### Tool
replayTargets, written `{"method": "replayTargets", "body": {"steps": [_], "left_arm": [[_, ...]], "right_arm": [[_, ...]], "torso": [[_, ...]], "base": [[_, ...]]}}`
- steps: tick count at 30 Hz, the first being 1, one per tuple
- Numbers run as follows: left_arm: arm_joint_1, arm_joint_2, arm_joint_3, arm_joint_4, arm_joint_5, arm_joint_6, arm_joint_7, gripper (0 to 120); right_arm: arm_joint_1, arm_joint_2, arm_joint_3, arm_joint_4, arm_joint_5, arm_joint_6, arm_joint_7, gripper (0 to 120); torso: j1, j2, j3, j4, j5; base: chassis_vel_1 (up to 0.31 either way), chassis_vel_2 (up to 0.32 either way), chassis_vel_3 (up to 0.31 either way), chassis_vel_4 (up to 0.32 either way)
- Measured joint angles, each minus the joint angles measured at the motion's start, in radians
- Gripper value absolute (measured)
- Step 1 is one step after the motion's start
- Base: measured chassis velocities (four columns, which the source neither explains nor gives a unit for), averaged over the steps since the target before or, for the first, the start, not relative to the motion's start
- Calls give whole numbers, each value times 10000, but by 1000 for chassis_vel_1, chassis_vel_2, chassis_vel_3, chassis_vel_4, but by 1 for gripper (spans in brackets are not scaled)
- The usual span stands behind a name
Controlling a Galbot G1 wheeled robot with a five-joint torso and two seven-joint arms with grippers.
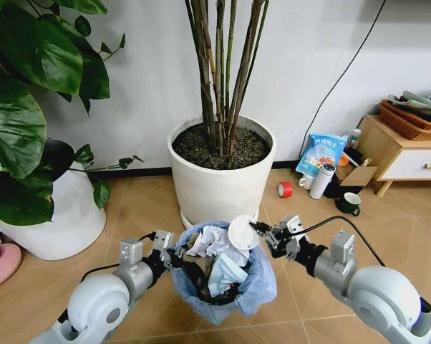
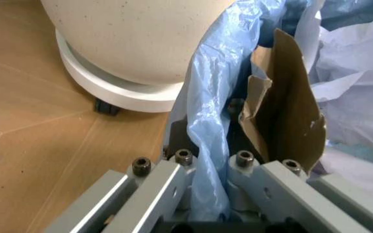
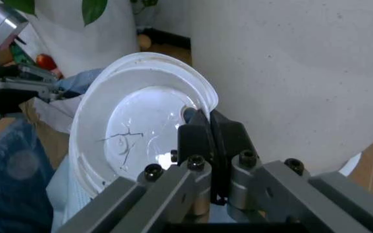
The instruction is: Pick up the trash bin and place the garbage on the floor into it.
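Cup poised over bin mouth.
Right gripper [image 1: 260, 228] fingers clamped on white cup [image 1: 243, 232], directly above trash bin [image 1: 253, 290]; left gripper [image 1: 174, 254] fingers pinching bin's near rim, holding it off the floor.

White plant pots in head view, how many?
2. One big white pot with bamboo-like stems stands straight behind the trash bin; the other white pot, under the broad-leaf plant, sits at the robot's left. More may lie outside the frame.
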Motion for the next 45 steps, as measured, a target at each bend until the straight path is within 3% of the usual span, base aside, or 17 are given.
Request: {"method": "replayTargets", "body": {"steps": [10, 16, 19, 25, 28, 33, 35, 45], "left_arm": [[-53, -55, -33, 29, -70, 2, -87, 0], [-100, -107, -23, 88, -76, 2, -162, 0], [-213, -103, -22, 131, -116, 2, -181, 0], [-252, -99, -50, 147, -143, 2, -181, 0], [-252, -107, -96, 152, -146, 2, -169, 0], [-232, -110, -137, 152, -147, 2, -161, 0], [-226, -90, -166, 152, -153, 2, -147, 0], [-227, -72, -245, 228, -174, 0, -99, 0]], "right_arm": [[1044, 154, -1210, -397, -2, 81, 107, 0], [1228, 215, -1404, -446, 5, -90, 88, 20], [1266, 258, -1557, -483, -22, -88, 68, 36], [1364, 307, -1666, -515, -34, -63, 52, 53], [1519, 326, -1743, -540, -33, -48, 50, 70], [1574, 345, -1721, -567, -32, -32, 52, 83], [1560, 352, -1611, -566, -32, -17, 63, 94], [1125, 451, -680, -381, -49, 267, 93, 100]], "torso": [[0, 0, 0, 1, 1], [0, 0, 0, 0, 0], [0, 0, 0, 0, 1], [0, 0, 0, 0, 1], [0, 0, 0, 0, 1], [0, 0, 0, 0, 2], [0, 0, 0, 0, 2], [0, 0, 0, 0, 2]], "base": [[0, 0, 0, 0], [0, 0, 0, 0], [0, 0, 0, 0], [0, 0, 0, 0], [0, 0, 0, 0], [0, 0, 0, 0], [0, 0, 0, 0], [0, 0, 0, 0]]}}
